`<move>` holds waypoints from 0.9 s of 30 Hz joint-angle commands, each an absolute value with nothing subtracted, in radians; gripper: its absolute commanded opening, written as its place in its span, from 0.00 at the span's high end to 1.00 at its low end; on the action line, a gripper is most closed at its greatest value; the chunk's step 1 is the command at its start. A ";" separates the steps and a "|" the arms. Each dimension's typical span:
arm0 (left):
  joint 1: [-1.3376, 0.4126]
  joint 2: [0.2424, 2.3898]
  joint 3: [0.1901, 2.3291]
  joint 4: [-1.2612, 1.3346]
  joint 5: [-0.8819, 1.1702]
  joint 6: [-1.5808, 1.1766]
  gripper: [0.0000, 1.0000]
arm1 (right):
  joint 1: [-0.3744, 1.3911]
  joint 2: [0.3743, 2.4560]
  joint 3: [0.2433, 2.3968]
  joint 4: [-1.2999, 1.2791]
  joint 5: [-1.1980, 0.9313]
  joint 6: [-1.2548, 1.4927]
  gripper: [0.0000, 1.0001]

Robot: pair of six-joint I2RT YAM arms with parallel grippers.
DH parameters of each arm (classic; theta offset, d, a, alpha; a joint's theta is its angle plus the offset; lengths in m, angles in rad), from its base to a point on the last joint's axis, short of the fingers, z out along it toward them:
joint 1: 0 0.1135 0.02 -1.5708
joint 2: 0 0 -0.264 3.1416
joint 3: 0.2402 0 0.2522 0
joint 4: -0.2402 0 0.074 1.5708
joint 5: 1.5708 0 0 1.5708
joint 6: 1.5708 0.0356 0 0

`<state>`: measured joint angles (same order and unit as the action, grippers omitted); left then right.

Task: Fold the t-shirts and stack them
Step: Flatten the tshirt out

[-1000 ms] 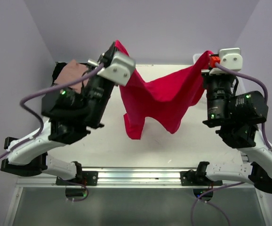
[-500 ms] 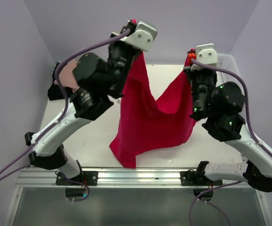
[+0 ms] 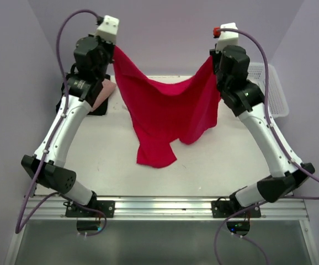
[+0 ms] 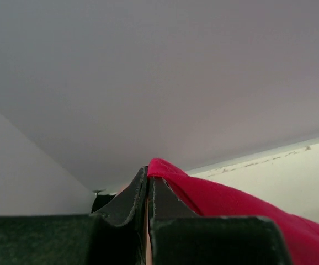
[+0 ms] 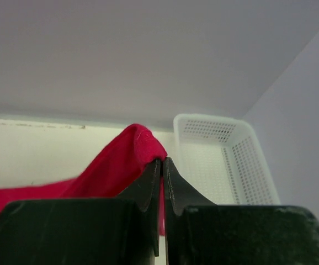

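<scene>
Both clamped on red t-shirt [image 3: 162, 110]: left hand [image 4: 148, 175], right hand [image 5: 162, 164]; pink t-shirt [image 3: 106, 94] half-hidden behind left arm [image 3: 65, 121]

the left arm [image 3: 65, 130] and right arm [image 3: 264, 138] have smooth white link shells joined by chunky black joint housings [image 3: 90, 55]. a lavender cable [image 3: 82, 11] trails from each. white wrist camera blocks [image 3: 109, 26] cap both, the right one bearing a small orange-red piece [image 3: 217, 32]. the matte black wedge-shaped fingers [image 4: 121, 204] look scuffed.
</scene>
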<state>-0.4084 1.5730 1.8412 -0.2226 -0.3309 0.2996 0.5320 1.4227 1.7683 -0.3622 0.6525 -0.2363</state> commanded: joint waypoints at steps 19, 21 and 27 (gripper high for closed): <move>-0.275 0.884 1.628 -0.066 -0.245 0.290 1.00 | 0.563 0.892 1.436 0.095 0.549 -0.371 1.00; -0.273 0.870 1.638 -0.084 -0.229 0.276 1.00 | 0.565 0.884 1.440 0.097 0.546 -0.385 1.00; -0.275 0.910 1.634 -0.072 -0.267 0.285 1.00 | 0.564 0.992 1.448 0.104 0.646 -0.414 1.00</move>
<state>-0.2710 0.8497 1.6527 -0.0902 -0.2440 0.2722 0.5629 0.8597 1.4624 0.1085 0.5663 -0.3717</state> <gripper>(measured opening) 0.012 0.015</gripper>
